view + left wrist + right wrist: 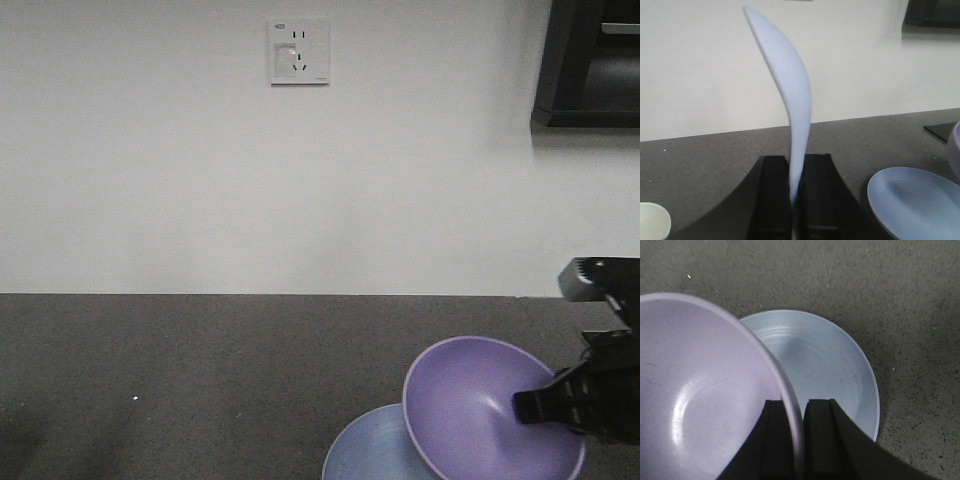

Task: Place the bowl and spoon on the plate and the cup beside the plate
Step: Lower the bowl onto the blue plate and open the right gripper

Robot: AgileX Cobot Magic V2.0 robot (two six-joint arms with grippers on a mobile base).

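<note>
Spoon, curved, stands in left end effector; right end effector pinches smooth bowl.

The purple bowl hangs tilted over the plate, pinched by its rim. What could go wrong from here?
1. The right gripper pinches only the rim of the bowl, which is tilted; it might slip, or land on its edge on the plate and tip.
2. The left gripper holds the spoon by one end only; it may swing or slide out.
</note>
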